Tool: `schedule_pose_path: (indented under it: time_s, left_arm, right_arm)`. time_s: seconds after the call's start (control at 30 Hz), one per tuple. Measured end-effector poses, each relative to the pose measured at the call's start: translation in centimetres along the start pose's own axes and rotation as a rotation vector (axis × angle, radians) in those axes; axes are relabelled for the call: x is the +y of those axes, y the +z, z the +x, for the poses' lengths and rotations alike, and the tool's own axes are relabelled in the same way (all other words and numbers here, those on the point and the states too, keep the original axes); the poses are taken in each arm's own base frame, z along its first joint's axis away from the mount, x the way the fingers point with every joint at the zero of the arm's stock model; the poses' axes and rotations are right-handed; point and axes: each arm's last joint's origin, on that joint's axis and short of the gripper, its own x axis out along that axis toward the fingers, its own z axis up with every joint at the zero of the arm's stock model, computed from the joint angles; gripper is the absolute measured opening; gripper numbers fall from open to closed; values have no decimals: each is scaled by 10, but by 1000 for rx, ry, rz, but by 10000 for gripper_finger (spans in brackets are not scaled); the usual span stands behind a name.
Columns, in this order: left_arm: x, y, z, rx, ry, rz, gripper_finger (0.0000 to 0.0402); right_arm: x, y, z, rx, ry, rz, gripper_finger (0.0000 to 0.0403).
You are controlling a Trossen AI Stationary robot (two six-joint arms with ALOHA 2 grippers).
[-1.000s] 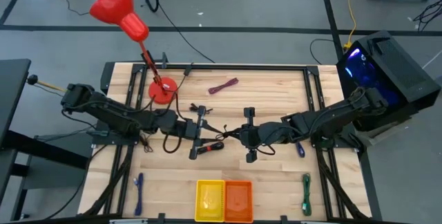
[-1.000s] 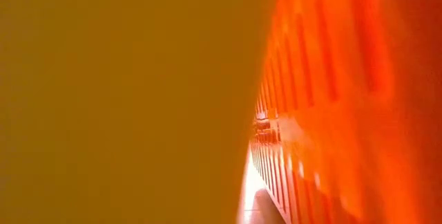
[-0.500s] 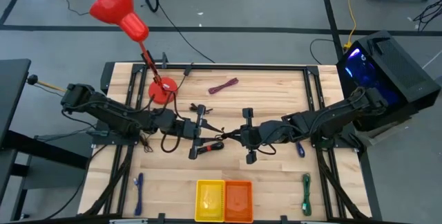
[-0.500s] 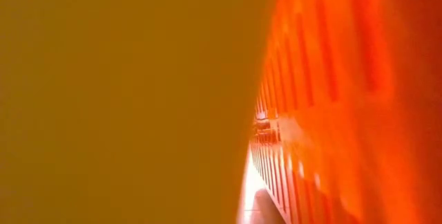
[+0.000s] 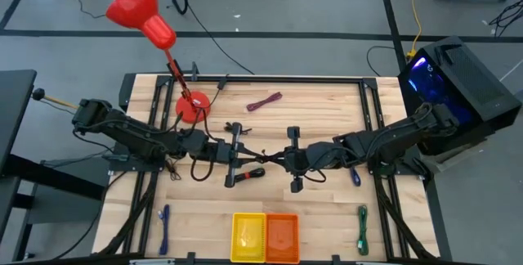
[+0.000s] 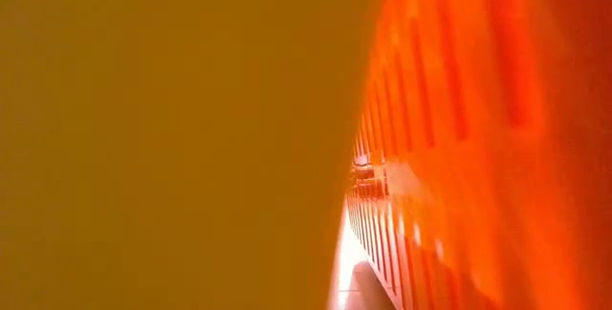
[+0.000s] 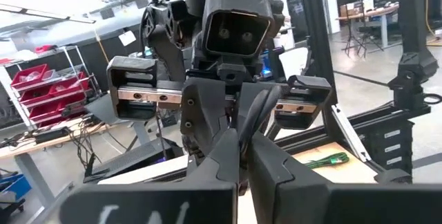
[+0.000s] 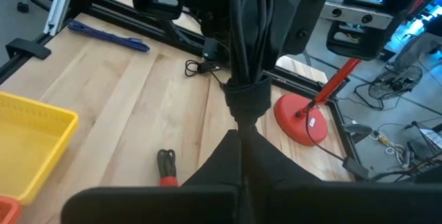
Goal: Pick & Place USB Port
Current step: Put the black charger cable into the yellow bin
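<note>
From above, the left hand [image 5: 237, 154] and right hand [image 5: 292, 159] face each other at the counter's [image 5: 327, 101] centre, the black USB cable [image 5: 263, 159] strung between them. The low view shows only yellow and orange blur. In both wrist views each hand's fingers are clamped together on the cable [image 8: 248, 16].

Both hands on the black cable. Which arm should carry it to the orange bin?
Right, probably. The right hand is shut on the black cable and lines up with the orange bin at the near edge. The left hand lines up with the yellow bin instead.
</note>
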Motion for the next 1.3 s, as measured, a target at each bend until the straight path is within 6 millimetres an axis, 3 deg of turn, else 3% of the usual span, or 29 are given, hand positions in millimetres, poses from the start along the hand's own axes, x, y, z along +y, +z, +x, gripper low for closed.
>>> schedule_pose_path:
  time_s: [0.2, 0.47, 0.7, 0.9, 1.03, 1.17, 1.3]
  left_arm:
    - [-4, -3, -1, 56, 53, -17, 11]
    - [-35, -13, -10, 235, 42, -159, 11]
    - [-82, -3, -27, 267, -42, -411, 11]
    - [-134, -13, -41, 307, 66, -676, 11]
    - [-164, -28, -47, 305, 127, -816, 11]
    - [-188, -40, -43, 317, 191, -948, 11]
    - [-210, -41, -23, 315, 197, -1004, 11]
  right_arm:
    - [-5, -5, 0, 56, -37, -16, 50]
    - [-19, -10, -26, 144, -130, -10, 97]
    - [-55, -20, -56, 242, -363, 51, 106]
    - [-81, -26, -69, 261, -422, 129, 107]
    - [-90, -29, -68, 268, -439, 122, 107]
    - [-99, -31, -65, 262, -416, 130, 107]
    - [-108, -35, -63, 271, -402, 147, 107]
